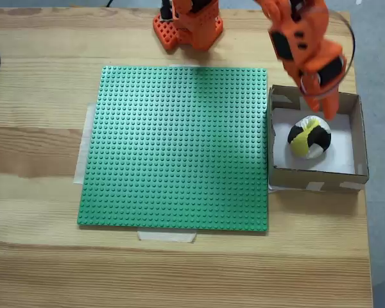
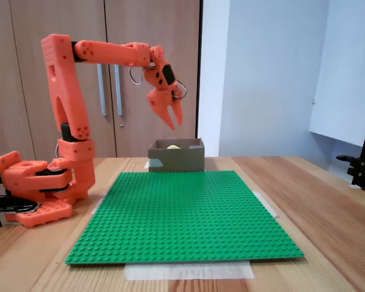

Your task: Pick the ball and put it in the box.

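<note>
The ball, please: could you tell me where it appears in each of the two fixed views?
Fixed view from above: the ball lies inside the box, at the right, just below the tool.
Fixed view from the side: only the ball's yellow top peeks over the box rim, centre, behind the green baseplate.
Shared landmark: the green baseplate.

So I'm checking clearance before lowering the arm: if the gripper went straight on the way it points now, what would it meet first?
Probably the ball lying in the box, or the box's white bottom beside it. The gripper points down over the box; exact depth is unclear.
</note>
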Controlling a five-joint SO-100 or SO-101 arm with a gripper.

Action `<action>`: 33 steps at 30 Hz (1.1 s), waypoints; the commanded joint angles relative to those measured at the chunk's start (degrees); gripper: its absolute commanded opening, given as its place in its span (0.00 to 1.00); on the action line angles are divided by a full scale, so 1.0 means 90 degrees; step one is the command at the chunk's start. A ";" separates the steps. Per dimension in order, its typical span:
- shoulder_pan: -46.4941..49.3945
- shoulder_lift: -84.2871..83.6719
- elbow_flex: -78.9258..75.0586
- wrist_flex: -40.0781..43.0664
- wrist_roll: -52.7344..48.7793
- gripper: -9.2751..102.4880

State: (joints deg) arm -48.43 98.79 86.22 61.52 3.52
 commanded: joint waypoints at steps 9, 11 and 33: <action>0.0605 0.1855 0.0684 -0.0176 -0.0410 0.08; 0.0732 0.2168 0.0898 -0.0166 -0.0439 0.08; 0.3213 0.5117 0.3027 0.0117 -0.0645 0.08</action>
State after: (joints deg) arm -21.88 141.59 113.20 62.58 -2.29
